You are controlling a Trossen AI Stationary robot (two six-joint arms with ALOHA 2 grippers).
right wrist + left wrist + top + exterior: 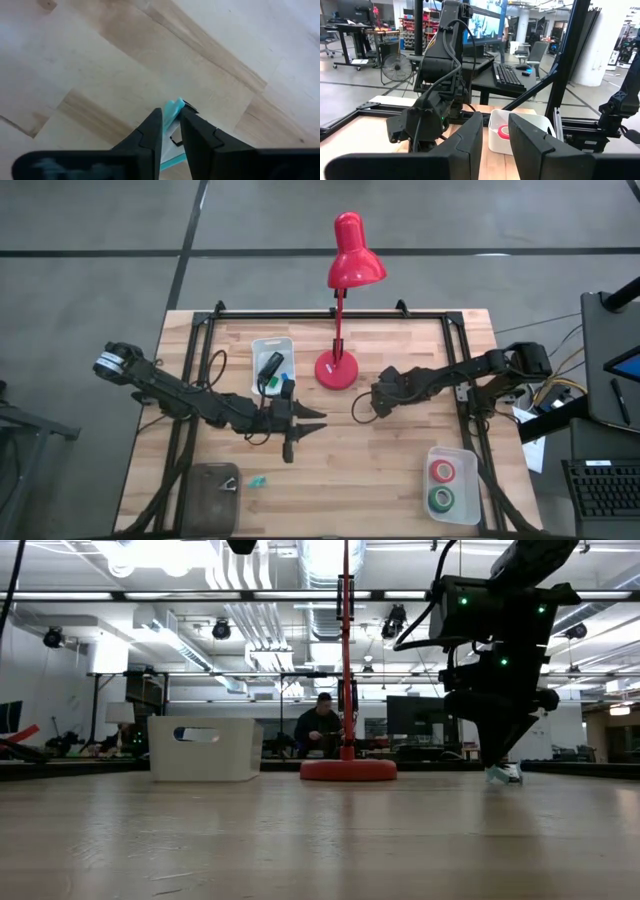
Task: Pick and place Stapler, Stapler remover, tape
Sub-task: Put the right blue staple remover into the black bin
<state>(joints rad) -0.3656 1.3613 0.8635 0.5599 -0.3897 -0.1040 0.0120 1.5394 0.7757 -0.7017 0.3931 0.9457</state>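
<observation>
One small teal staple remover [174,111], probably light and springy, sits clamped between the right gripper [170,131] at the lamp's [338,367] four o'clock.

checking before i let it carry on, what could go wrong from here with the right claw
The right claw pinches a small teal and black staple remover only near its tip against the wooden table; it may slip out on lifting. The red desk lamp stands close beside that arm, so a wide swing could knock it.
</observation>
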